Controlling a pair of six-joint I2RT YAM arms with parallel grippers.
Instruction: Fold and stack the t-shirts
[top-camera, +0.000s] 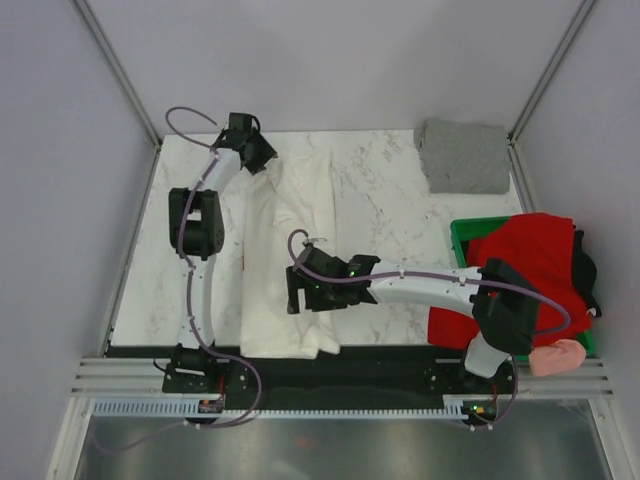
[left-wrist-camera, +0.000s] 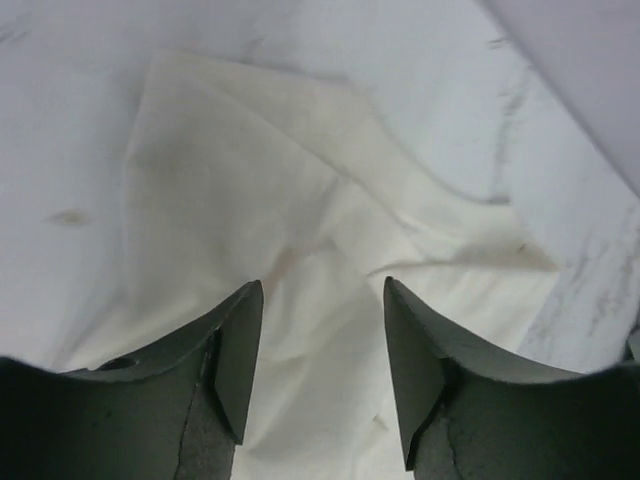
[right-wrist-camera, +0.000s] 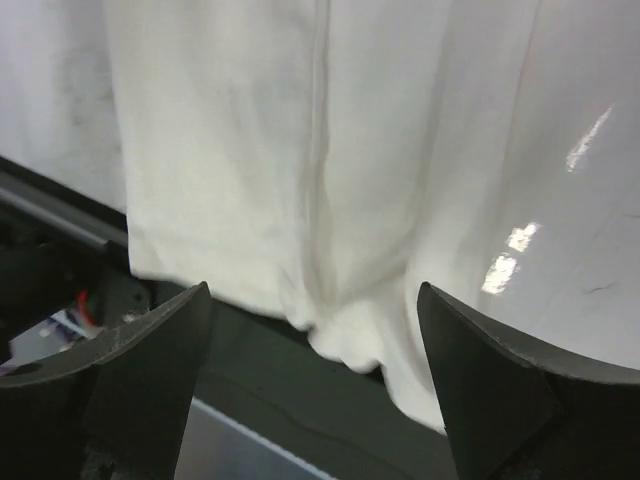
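Note:
A large white t-shirt (top-camera: 285, 250) lies in a long folded strip down the left-middle of the marble table; no red panel shows. My left gripper (top-camera: 262, 152) is open above its far end, the cloth (left-wrist-camera: 300, 230) showing between the fingers. My right gripper (top-camera: 297, 290) is open over its near end, where the hem (right-wrist-camera: 300, 200) hangs over the table's black front edge. A grey folded square shirt (top-camera: 463, 156) lies at the far right. A red shirt (top-camera: 520, 262) drapes over the green crate, with black (top-camera: 586, 270) and pink (top-camera: 557, 356) shirts beside it.
The green plastic crate (top-camera: 462, 232) stands at the right edge under the red shirt. The table's black front rail (top-camera: 330, 360) runs along the near side. Grey walls close in the left, far and right sides.

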